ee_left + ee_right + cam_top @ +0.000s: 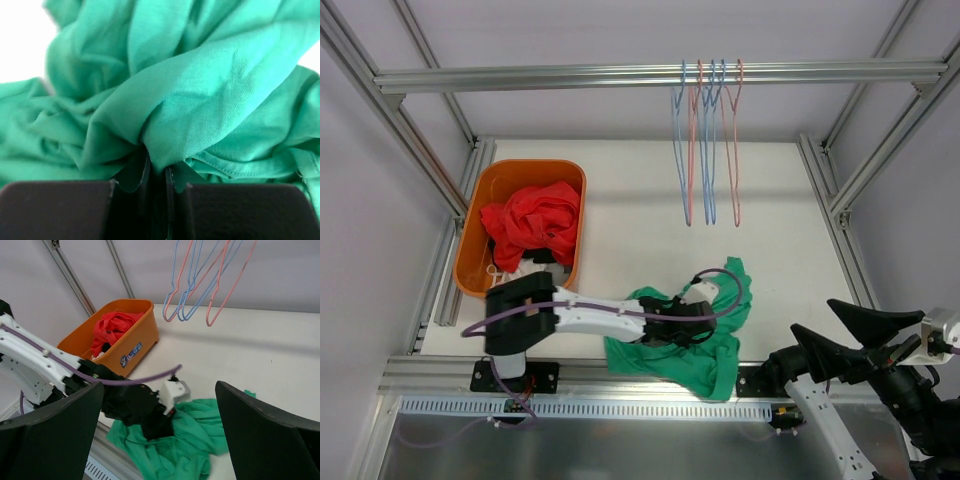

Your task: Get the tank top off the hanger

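Note:
The green tank top (720,355) lies crumpled on the white table near its front edge, also seen in the left wrist view (215,85) and the right wrist view (200,440). My left gripper (703,328) reaches over it from the left and is shut on a bunched fold of the fabric (157,167). Several blue and pink wire hangers (708,140) hang bare from the overhead rail; I see no hanger inside the tank top. My right gripper (812,315) hovers open at the near right, apart from the cloth, its fingers (270,430) framing the scene.
An orange bin (480,200) at the back left holds a red garment (532,225) and something white. The aluminium rail (520,77) crosses above the table's far side. A purple cable (140,380) loops off the left arm.

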